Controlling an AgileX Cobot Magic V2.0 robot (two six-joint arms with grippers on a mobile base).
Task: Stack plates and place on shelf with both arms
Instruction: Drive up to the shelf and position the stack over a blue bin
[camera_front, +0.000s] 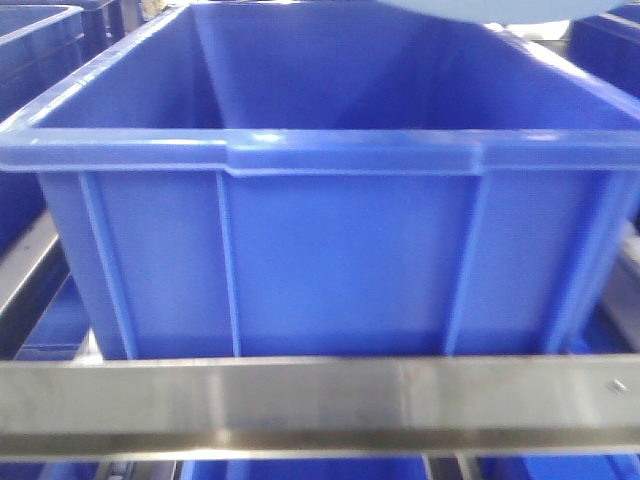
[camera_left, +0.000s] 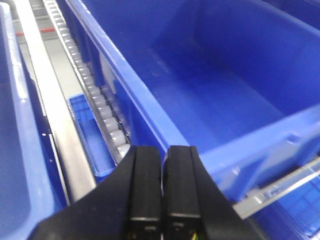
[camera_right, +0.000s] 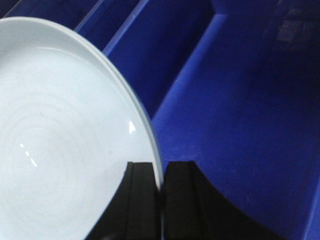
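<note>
Plates: one round, glossy, pale bluish-white plate (camera_right: 60, 125) is seen in the right wrist view. A pale curved sliver (camera_front: 490, 8) is cut off by the top edge of the front view, and whether it is the same plate cannot be told.
Crates: one large blue ribbed plastic crate (camera_front: 330, 250) is shown almost whole in the front view. Parts of further blue crates are seen at both sides and below it.
Shelf: one brushed stainless-steel front rail (camera_front: 300, 405) is laid across the foot of the crate. One track of small pale rollers (camera_left: 100, 107) is seen beside the crate's wall in the left wrist view.
Right fingers (camera_right: 142, 195): these are clamped on the plate's rim, which is pinched in the narrow slot between them. The plate is held in the air over blue crate interiors, not set on the shelf.
Left fingers (camera_left: 147, 185): these are seen together, with only a thin slit between them and nothing gripped. They are held above the crate's rim.
</note>
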